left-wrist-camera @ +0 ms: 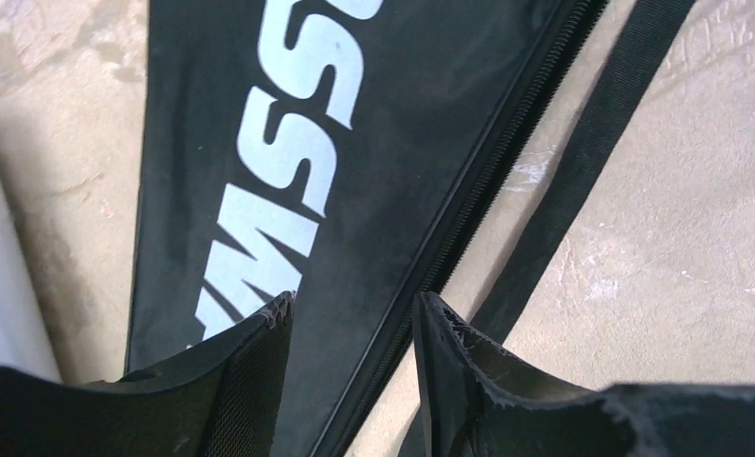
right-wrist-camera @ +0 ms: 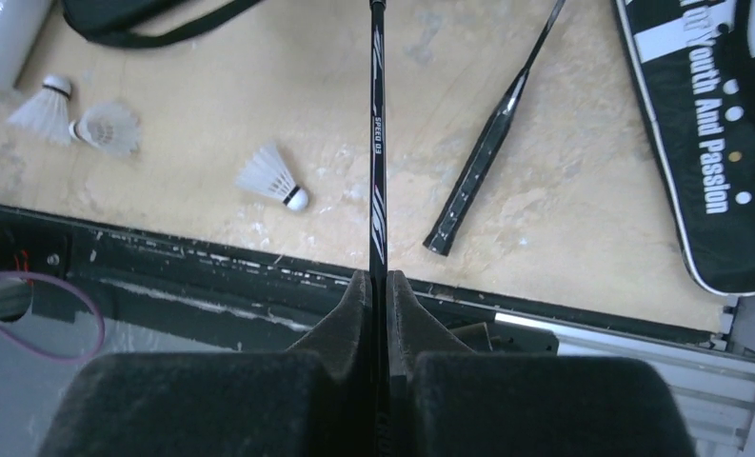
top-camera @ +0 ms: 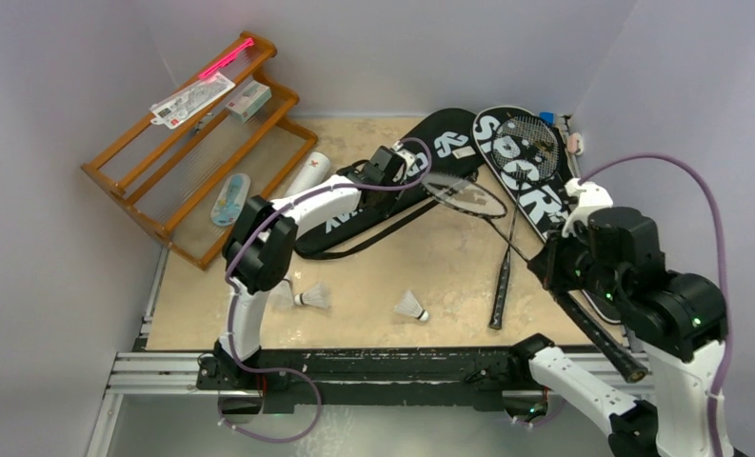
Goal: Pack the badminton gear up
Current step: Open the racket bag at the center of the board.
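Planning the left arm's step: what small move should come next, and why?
Probably lower the left gripper and close on the zipper edge of the black bag below it: its jaws stand open just above that edge, while the right gripper is shut on a racket whose head lies by that bag.

My right jaws are clamped on the shaft of the first racket (right-wrist-camera: 377, 171), thin and black, its head reaching far-left toward the left bag (top-camera: 445, 133). The second racket (top-camera: 498, 300) lies flat, head on the right bag (top-camera: 543, 205), handle pointing near. Both bags are black with white lettering and lie flat on the far table. The white tube (top-camera: 308, 173) lies just left of the left bag. White feather shuttlecocks (top-camera: 411, 307) lie on the near table.
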Motion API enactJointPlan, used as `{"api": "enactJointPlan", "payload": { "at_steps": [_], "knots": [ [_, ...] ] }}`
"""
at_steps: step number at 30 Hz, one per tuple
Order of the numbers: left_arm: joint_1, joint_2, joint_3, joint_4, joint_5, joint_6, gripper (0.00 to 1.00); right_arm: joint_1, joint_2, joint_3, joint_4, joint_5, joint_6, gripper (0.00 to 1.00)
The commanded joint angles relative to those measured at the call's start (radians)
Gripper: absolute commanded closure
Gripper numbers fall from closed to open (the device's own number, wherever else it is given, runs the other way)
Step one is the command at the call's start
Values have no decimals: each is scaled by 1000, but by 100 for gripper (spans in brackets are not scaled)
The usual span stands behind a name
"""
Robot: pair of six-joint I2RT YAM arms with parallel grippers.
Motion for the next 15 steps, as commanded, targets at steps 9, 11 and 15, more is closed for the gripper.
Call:
{"api": "enactJointPlan", "payload": {
  "at_steps": [9,11,15],
  "knots": [
    [7,87,29,46,76,108,51,2,-7,72,8,74,19,100],
    [7,100,37,41,53,104,52,2,-6,73,12,71,19,100],
    [7,117,47,41,-5,98,54,1,-7,76,17,62,20,100]
  ]
}}
